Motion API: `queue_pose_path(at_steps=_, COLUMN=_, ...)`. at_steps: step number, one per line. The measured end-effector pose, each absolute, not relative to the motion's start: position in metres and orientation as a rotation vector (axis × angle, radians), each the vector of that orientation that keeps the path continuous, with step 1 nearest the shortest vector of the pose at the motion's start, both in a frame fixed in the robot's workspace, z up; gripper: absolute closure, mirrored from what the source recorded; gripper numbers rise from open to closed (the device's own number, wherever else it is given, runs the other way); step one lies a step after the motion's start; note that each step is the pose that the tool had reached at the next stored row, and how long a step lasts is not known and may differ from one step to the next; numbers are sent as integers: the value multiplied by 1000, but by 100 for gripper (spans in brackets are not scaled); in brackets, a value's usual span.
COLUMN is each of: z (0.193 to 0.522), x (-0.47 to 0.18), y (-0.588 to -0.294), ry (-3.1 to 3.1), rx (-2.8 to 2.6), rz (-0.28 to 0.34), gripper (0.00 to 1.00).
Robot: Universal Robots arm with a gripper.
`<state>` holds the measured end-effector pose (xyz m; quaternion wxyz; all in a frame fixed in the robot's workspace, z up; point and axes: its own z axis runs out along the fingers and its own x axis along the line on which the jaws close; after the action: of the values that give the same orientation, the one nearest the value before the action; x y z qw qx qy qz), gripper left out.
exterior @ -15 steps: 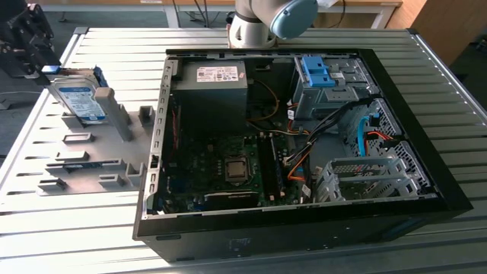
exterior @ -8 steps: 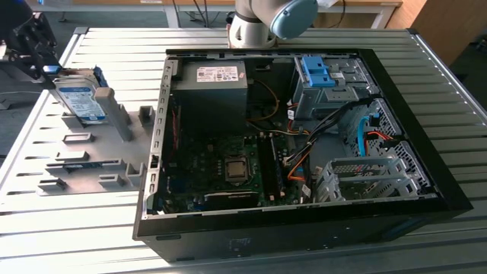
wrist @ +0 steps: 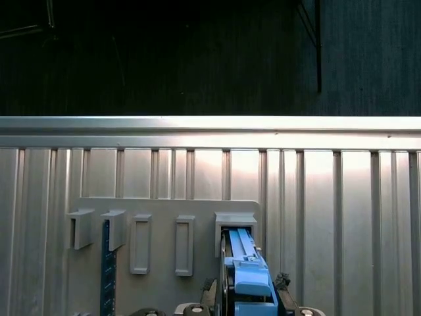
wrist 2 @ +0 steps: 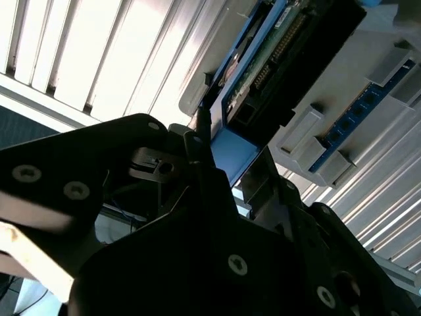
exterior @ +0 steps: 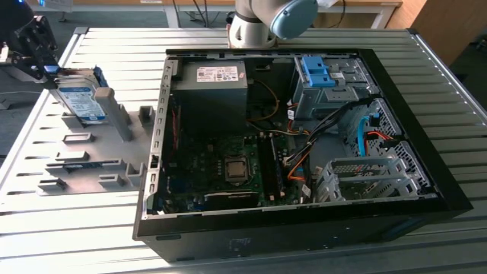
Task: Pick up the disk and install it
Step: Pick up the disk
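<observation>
Item: disk (exterior: 81, 103), on edge in the grey holder rack (exterior: 95, 153) on the bench (exterior: 68, 228), ten o'clock from the open computer case (exterior: 304, 240); gripper (wrist 2: 230, 155) jaws clamped on its blue carrier; pick-up under way, likely needing a straight pull along the slot.
</observation>
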<state>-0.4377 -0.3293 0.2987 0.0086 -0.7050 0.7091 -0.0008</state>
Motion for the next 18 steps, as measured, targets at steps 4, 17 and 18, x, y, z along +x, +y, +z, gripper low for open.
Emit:
queue_pose_path(at_steps=4, z=298, x=-438, y=-329, ry=2217, rx=-2201, rz=-3, gripper=54)
queue_pose_path(at_steps=17, z=292, x=-437, y=-329, ry=2235, rx=-2190, rz=-11, gripper=56)
queue_pose_path(at_steps=18, z=292, x=-437, y=-329, ry=2237, rx=-2191, rz=-14, gripper=56)
